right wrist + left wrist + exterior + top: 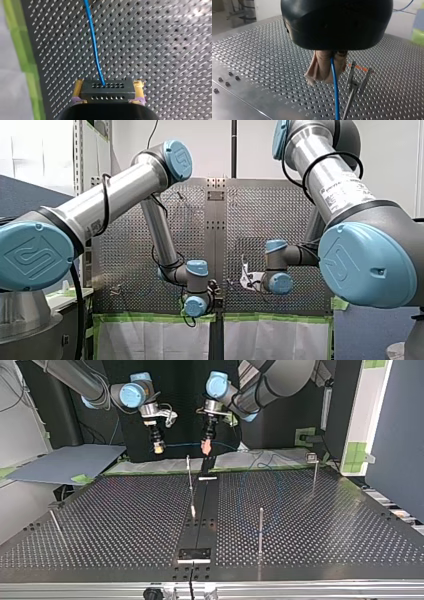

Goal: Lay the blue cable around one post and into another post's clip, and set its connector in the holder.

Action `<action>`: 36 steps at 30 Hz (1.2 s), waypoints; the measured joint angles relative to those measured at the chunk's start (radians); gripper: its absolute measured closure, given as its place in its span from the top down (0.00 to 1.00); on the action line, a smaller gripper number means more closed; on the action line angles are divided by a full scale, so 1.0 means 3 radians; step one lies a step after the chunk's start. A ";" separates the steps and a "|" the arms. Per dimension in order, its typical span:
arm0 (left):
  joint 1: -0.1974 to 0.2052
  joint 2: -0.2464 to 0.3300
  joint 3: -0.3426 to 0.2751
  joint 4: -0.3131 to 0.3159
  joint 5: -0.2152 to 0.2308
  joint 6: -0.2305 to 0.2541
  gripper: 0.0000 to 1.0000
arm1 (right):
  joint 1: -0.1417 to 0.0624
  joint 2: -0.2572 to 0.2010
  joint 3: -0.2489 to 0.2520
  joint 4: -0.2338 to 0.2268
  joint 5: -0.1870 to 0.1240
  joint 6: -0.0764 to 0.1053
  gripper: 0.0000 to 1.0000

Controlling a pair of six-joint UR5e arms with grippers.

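Stylised UR logo, embossed, on the large round light-blue joint cap (32, 256) at the front view's left, on the matching light-blue cap (367, 265) at its right, and on the smaller blue cap (179, 160) higher up. Dark print on the white label (345, 187) on the silver arm tube (317, 157): too small to read.

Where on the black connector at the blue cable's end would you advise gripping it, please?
On its two short end faces, coming from the rear, as my right gripper does now: the connector is a flat block, and the blue cable leaves its front face, which this leaves free.

Soft overhead light; glare on table (257, 50); dark backdrop (182, 385) in top view.
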 joint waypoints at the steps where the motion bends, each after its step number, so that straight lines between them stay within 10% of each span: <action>1: 0.0005 0.0000 0.0000 -0.0004 0.0002 0.0026 0.04 | -0.0005 0.0004 0.0004 0.0011 0.0016 -0.0013 0.00; 21: 0.0033 -0.0191 0.0178 -0.0114 0.0155 0.0219 0.04 | -0.0122 0.0210 -0.0026 -0.0350 -0.0128 -0.0037 0.00; 36: 0.0075 -0.0261 0.0214 -0.0040 0.0169 0.0194 0.04 | -0.0227 0.0396 -0.0236 -0.0257 -0.0301 -0.0062 0.00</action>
